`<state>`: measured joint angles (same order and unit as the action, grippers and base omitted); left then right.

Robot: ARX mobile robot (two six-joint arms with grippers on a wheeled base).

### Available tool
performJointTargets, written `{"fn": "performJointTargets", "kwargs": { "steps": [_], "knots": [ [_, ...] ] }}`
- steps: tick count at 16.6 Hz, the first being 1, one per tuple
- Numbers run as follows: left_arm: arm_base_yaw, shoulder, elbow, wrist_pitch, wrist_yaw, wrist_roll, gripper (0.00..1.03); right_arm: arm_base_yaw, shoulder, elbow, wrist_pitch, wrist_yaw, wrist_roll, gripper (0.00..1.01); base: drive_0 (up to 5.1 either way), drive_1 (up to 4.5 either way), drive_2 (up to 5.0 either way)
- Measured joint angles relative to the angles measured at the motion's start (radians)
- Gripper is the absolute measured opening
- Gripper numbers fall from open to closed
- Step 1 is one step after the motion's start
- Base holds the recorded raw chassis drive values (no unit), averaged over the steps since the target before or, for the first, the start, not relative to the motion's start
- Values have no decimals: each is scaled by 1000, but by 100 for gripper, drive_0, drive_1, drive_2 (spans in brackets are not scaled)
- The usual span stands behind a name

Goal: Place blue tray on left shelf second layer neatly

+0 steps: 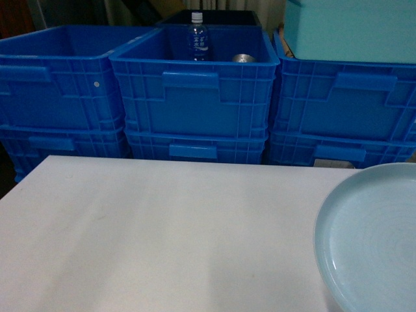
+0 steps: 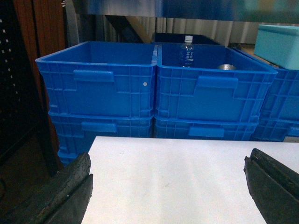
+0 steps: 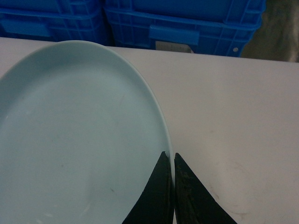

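Observation:
The blue tray (image 1: 372, 235) is a pale, shallow round dish at the right front of the white table (image 1: 162, 234). In the right wrist view the blue tray (image 3: 79, 130) fills the left side, and my right gripper (image 3: 170, 155) is shut on its right rim, one finger inside and one outside. My left gripper (image 2: 169, 161) hangs open over the table's left part with nothing between its fingers. A shiny steel bar of the left shelf (image 2: 140, 7) crosses the top of the left wrist view. Neither gripper shows in the head view.
Stacked dark-blue ribbed crates (image 1: 195, 91) line the far edge of the table. The middle crate holds a water bottle (image 1: 197, 38) and a metal can (image 1: 244, 58). A teal box (image 1: 351, 29) sits on the right crates. The table's left edge (image 2: 88, 186) drops to dark floor.

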<state>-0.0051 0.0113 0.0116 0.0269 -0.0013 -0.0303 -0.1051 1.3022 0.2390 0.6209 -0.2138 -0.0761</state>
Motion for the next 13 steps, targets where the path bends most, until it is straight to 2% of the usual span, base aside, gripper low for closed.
{"fn": "performJointTargets", "kwargs": {
  "steps": [3, 5, 6, 9, 11, 13],
  "knots": [
    [0, 0, 0, 0, 0, 0, 98, 56, -258, -42, -140, 1, 0, 2, 0, 0, 0],
    [0, 0, 0, 0, 0, 0, 98, 84, -458, -63, -238, 26, 4, 2, 0, 0, 0],
    [0, 0, 0, 0, 0, 0, 98, 85, -568, -80, -278, 47, -3, 2, 0, 0, 0],
    [0, 0, 0, 0, 0, 0, 98, 76, -806, -119, -383, 29, 0, 2, 0, 0, 0],
    [0, 0, 0, 0, 0, 0, 98, 67, -939, -135, -475, 26, 16, 2, 0, 0, 0],
    [0, 0, 0, 0, 0, 0, 98, 99, -1064, -155, -566, 43, 23, 2, 0, 0, 0]
  ]
}}
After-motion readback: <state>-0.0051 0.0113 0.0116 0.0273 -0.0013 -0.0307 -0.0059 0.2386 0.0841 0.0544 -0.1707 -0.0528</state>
